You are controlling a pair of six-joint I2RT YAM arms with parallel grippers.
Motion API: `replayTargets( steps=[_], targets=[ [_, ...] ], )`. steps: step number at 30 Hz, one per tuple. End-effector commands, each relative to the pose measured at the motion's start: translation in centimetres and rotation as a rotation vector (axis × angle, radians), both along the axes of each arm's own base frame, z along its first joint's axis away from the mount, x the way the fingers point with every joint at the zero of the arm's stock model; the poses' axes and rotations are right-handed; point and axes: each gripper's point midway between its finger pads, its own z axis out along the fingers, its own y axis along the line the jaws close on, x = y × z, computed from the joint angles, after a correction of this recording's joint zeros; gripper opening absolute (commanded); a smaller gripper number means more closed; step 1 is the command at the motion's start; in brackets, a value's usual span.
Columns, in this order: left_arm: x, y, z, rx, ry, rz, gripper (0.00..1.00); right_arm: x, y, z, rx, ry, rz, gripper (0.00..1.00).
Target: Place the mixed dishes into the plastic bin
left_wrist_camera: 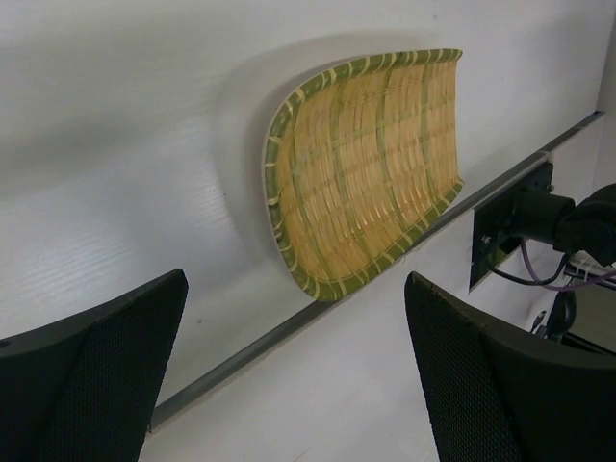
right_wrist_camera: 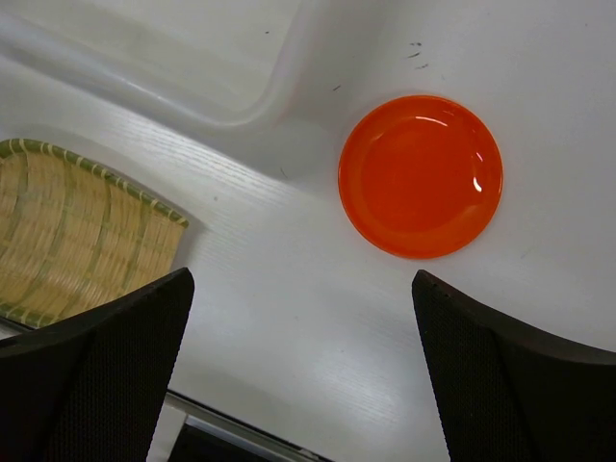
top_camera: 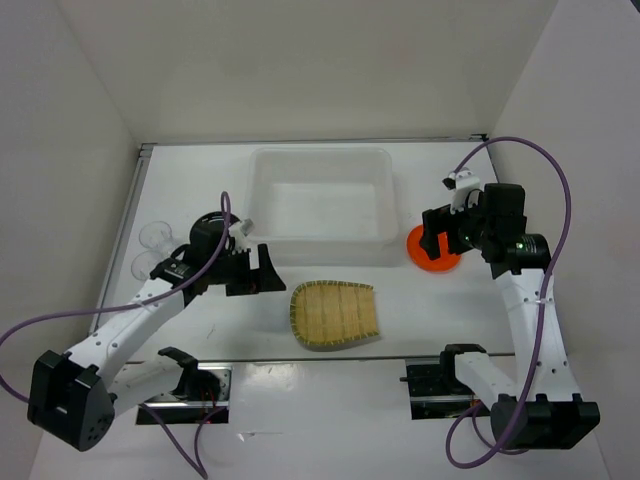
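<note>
We see the left claw spread open with the bamboo tray lying flat on the worktop just ahead of it, while the right claw, likewise open, hangs above the orange plate beside the plastic bin.

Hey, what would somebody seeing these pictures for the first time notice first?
The bright orange plate, on the white table just right of the plastic bin, under the open right gripper. Next, the woven bamboo tray, lying flat in front of the bin. The bin itself looks empty.
</note>
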Motion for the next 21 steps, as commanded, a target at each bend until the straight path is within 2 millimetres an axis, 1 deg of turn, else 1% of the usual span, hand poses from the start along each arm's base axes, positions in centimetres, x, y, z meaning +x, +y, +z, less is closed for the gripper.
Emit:
replayTargets(
  steps=[1, 2, 4, 5, 6, 8, 9, 11, 12, 14, 17, 18, 20, 21],
  targets=[
    [0.4, -0.2, 1.1, -0.018, -0.049, 0.039, 1.00, 0.2, -0.4, 0.6, -0.008, -0.040, -0.020, 0.99],
    [0.8, 0.2, 1.6, -0.001, -0.071, 0.064, 1.00, 0.2, -0.4, 0.6, -0.008, -0.040, -0.020, 0.99],
    [1.0, 0.5, 2.3, 0.009, -0.099, 0.089, 1.00, 0.2, -0.4, 0.6, -0.008, -0.040, -0.020, 0.99],
    [1.3, 1.0, 1.9, 0.038, -0.101, 0.117, 1.00, 0.2, -0.4, 0.6, -0.008, -0.040, -0.020, 0.99],
    [1.5, 1.2, 2.2, 0.036, -0.110, 0.137, 1.00, 0.2, -0.4, 0.6, -0.008, -0.040, -0.020, 0.99],
    [1.5, 1.5, 2.0, 0.043, -0.094, 0.167, 1.00, 0.3, -0.4, 0.4, -0.002, -0.038, -0.026, 0.99],
    [1.8, 1.6, 1.5, 0.056, -0.076, 0.182, 1.00, 0.2, -0.4, 0.6, -0.002, -0.047, -0.026, 0.99],
    [1.5, 2.2, 0.1, 0.091, 0.000, 0.233, 1.00, 0.2, -0.4, 0.6, -0.002, -0.047, -0.026, 0.99],
    [1.4, 2.1, -0.6, 0.111, 0.017, 0.230, 1.00, 0.2, -0.4, 0.6, -0.002, -0.047, -0.026, 0.99],
    [1.6, 2.2, -1.3, 0.132, 0.039, 0.261, 1.00, 0.1, -0.6, 0.9, -0.002, -0.056, -0.035, 0.99],
    [1.7, 1.9, -2.5, 0.163, 0.070, 0.259, 1.00, 0.1, -0.6, 0.9, -0.002, -0.056, -0.035, 0.99],
    [2.0, 1.4, -2.8, 0.163, 0.068, 0.247, 1.00, 0.0, -0.6, 1.1, -0.003, -0.065, -0.035, 0.99],
    [1.6, 0.9, -4.2, 0.168, 0.104, 0.231, 1.00, 0.0, -0.6, 1.1, -0.003, -0.065, -0.035, 0.99],
    [1.5, 0.4, -4.8, 0.156, 0.102, 0.211, 1.00, 0.0, -0.6, 1.1, -0.003, -0.065, -0.035, 0.99]
  ],
)
